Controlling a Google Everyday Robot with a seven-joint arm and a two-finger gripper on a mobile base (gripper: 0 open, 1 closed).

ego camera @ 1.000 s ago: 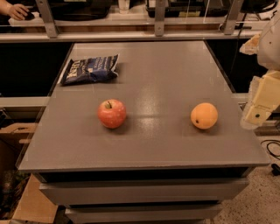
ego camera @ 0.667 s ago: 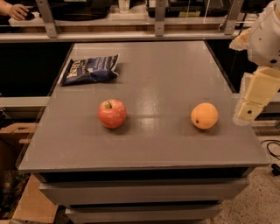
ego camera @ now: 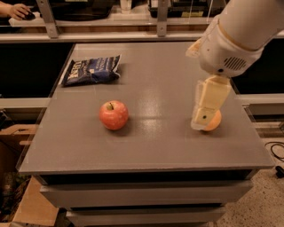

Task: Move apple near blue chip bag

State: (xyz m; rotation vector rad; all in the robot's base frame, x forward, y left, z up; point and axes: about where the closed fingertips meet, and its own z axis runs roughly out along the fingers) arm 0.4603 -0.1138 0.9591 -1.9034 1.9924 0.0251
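Three things lie on the grey table [ego camera: 159, 150]; we take the scene L to R. Far L, beyond the table's back edge, a person's hand [ego camera: 17, 9] rests on sth dark at a bench. Below, by the table's front L corner, there is a cardboard box [ego camera: 31, 208] on the floor.

On the table, back L corner: the blue chip bag [ego camera: 91, 70], flat, crinkled, white lettering up, close to the L edge. Nearer the front & a bit R of it we see the apple [ego camera: 114, 115]. It is red w/ pale speckles, stem up, alone on bare tabletop, apart from the bag and well apart from the R-side items.

R half: the gripper [ego camera: 201, 124] hangs tip-down from the white arm [ego camera: 235, 35], whose bulk fills the top R corner. In our view it overlaps the L part of the orange fruit [ego camera: 215, 122]; touching or not, we can't tell. It reads as one cream block, but it is spread, not closed.

Far R, on the floor: a dark cable [ego camera: 276, 150].
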